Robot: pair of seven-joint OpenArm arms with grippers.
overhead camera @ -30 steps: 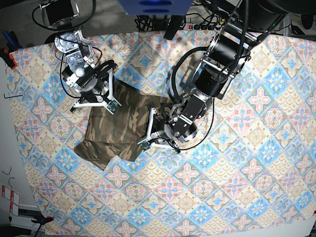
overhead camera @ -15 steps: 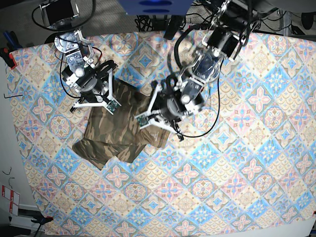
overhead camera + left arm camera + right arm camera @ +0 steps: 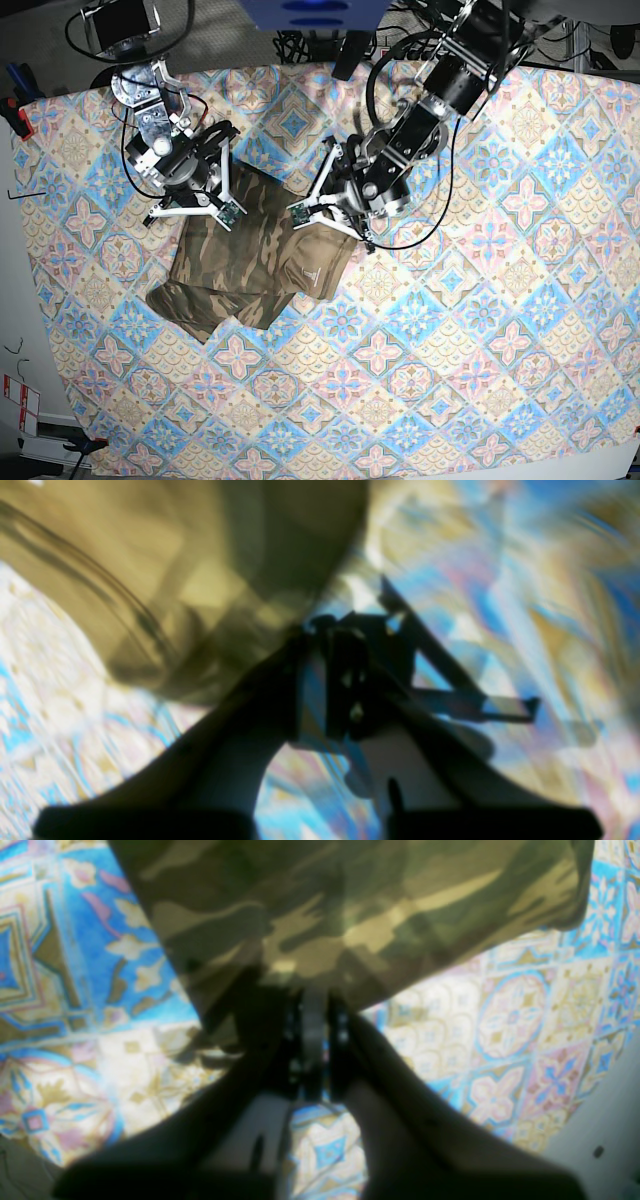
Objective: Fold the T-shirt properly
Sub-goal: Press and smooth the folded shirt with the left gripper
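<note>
T-shirt (image 3: pixel 250 262) lies diagonally — both claws, left (image 3: pixel 335 222), right (image 3: pixel 196 205), pinching its edges

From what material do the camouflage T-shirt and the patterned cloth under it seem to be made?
T-shirt: seemingly soft, matte woven or knit fabric; it folds and creases limply. Tablecloth: probably thin printed textile, or possibly coated cloth; it lies flat with slight wrinkles and no clear gloss.

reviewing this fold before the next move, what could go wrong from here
1. The T-shirt lies bunched, one sleeve sticking out at the lower left; folding on could lock in a crooked shape.
2. The right gripper is shut at the shirt's edge; a pull could drag the whole shirt across the tablecloth.
3. The left wrist view is blurred, so the left gripper's hold is uncertain.
</note>
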